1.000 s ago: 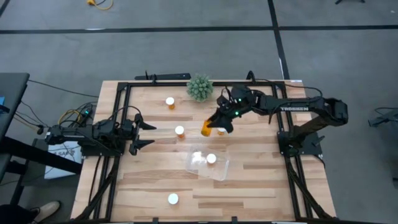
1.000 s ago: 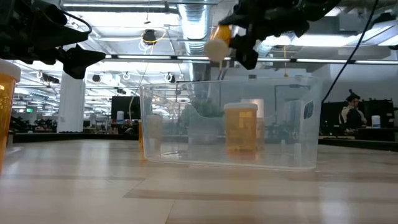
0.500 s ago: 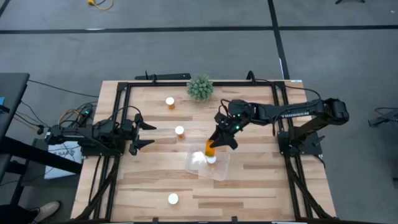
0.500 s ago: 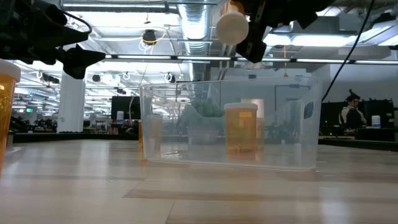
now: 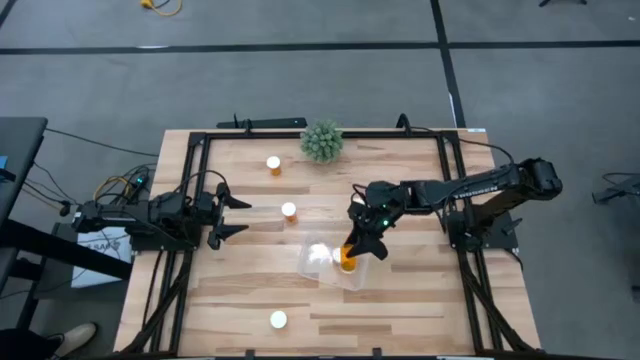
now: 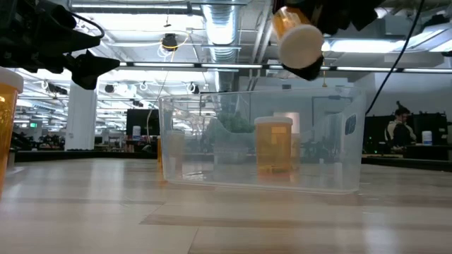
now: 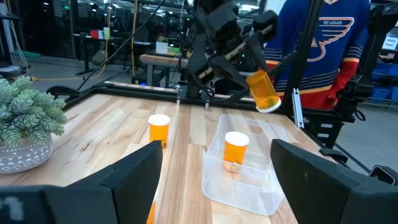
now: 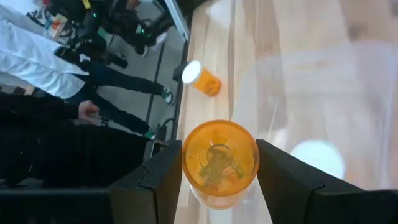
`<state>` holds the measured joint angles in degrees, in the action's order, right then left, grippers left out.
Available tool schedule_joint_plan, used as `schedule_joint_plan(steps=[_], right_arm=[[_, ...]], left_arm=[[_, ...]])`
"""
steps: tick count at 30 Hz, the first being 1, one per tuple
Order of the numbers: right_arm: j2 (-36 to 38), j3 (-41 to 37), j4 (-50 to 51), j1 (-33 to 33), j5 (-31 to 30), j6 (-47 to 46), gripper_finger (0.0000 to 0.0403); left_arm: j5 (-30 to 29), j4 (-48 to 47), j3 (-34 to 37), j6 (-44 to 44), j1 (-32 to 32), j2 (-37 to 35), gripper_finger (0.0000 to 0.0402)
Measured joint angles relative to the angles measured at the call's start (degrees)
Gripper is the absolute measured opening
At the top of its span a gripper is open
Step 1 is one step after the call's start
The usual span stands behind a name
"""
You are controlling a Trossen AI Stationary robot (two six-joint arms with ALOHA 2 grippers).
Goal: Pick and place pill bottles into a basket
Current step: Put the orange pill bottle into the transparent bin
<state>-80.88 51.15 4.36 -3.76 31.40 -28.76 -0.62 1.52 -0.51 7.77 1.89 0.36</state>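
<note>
At the left edge of the high view, the left gripper point(image 5: 228, 211) waits with fingers spread, grasping nothing. Right of it, two pill bottles point(image 5: 289, 211) stand on the worktop point(image 5: 420, 290), another low in the frame. At centre, the basket point(image 5: 318, 262) contains a bottle. Above its right end, the right gripper point(image 5: 357, 248) clenches an orange bottle point(image 5: 347, 262).

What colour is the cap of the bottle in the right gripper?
White; the held pill bottle shows it best in the left wrist view.
</note>
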Motion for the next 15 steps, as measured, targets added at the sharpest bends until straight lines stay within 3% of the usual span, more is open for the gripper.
schedule_joint_plan(steps=[15], right_arm=[[0.0,-9.99,-16.23,-3.77,0.15,-15.63,0.0174]], left_arm=[[0.02,-0.02,-0.01,0.13,0.02,0.02,0.029]])
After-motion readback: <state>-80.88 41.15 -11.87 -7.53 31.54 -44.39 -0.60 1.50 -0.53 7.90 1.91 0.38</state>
